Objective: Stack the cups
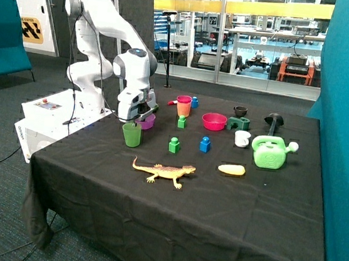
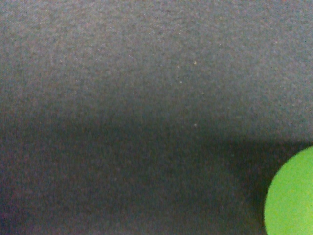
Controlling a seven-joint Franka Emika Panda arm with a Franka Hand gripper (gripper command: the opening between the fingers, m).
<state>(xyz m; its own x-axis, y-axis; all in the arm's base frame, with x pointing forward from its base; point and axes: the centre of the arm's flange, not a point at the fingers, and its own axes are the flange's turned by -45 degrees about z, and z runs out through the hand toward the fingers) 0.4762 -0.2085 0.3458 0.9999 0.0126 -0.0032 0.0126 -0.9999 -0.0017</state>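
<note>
Green plastic cup (image 1: 132,134) stands upright on the black-clothed table (image 1: 152,216), the robot's gripper (image 1: 132,117) hovering just above its rim; its grasp cannot be judged. Across the cloth, the pink cup (image 1: 183,106) appears nested in an orange one, so the green likely goes next.

On the black cloth (image 1: 152,216) before you: 1 toy lizard (image 1: 162,171), 2 green blocks (image 1: 174,145), 2 blue blocks (image 1: 205,144), a pink bowl (image 1: 214,121), a green watering can (image 1: 270,152), a white mug (image 1: 242,139).
</note>
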